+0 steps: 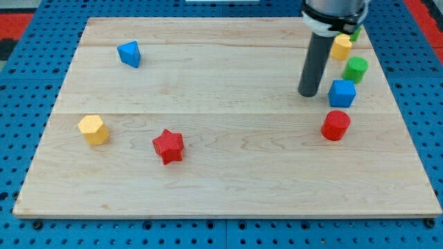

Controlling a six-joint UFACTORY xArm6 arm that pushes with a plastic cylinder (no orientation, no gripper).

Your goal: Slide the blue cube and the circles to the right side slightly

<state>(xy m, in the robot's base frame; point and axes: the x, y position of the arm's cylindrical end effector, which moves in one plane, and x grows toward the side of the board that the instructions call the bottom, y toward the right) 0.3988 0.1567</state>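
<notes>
Eight blocks lie on the wooden board (228, 173), five of them bunched near the view's right edge. My tip (308, 94) rests on the board just left of the blue cube (342, 93), close beside it – whether it touches the cube I cannot tell. No jaws on this rig, only the dark rod, so nothing is gripped.

Above the cube and slightly to the view's right stands the green circle (356, 69); below it, a little to the left, the red circle (336, 125). Both sit near the cube but apart from it. A yellow block (340, 46), shape unclear, lies above the green circle, partly hidden by the arm, with a sliver of another green block (356, 31) behind it at the board's top right corner.

Well apart, on the view's left half – a blue triangle (129, 53) near the top, a yellow hexagon (93, 129) by the left edge, and a red star (168, 145) to its right
</notes>
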